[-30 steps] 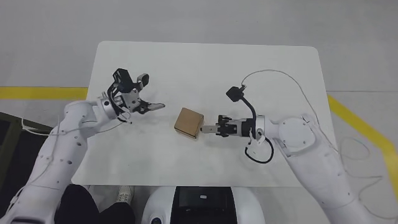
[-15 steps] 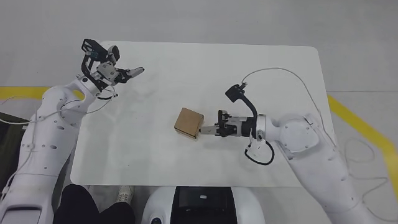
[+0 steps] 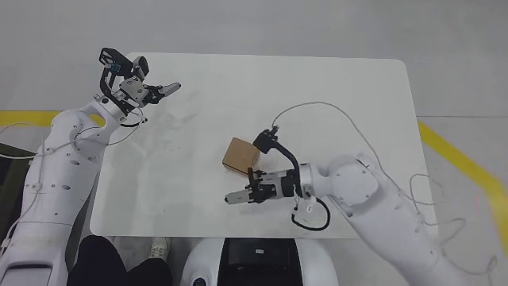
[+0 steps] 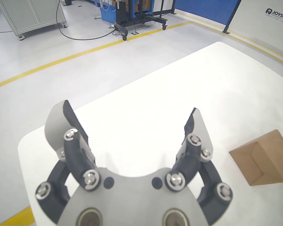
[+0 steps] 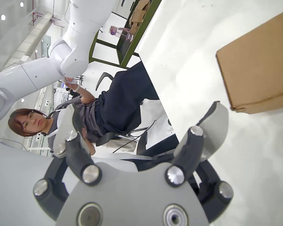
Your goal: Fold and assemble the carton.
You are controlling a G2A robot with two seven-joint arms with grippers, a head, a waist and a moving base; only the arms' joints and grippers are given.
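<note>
A: Carton (image 3: 240,155) location?
B: Middle of the tabletop (image 3: 317,87), standing free as a closed box.
A: Jaws?
B: Left gripper (image 3: 163,90) has them apart, empty, near the far left corner. Right gripper (image 3: 236,199) likewise apart, just beside the carton's near side, not touching.

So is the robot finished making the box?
Looks nearly done: the carton stands on the table as a closed cube. Nothing is in hand: the left jaws and right jaws are open, apart from it. Left: maybe nothing, though its underside is hidden.
</note>
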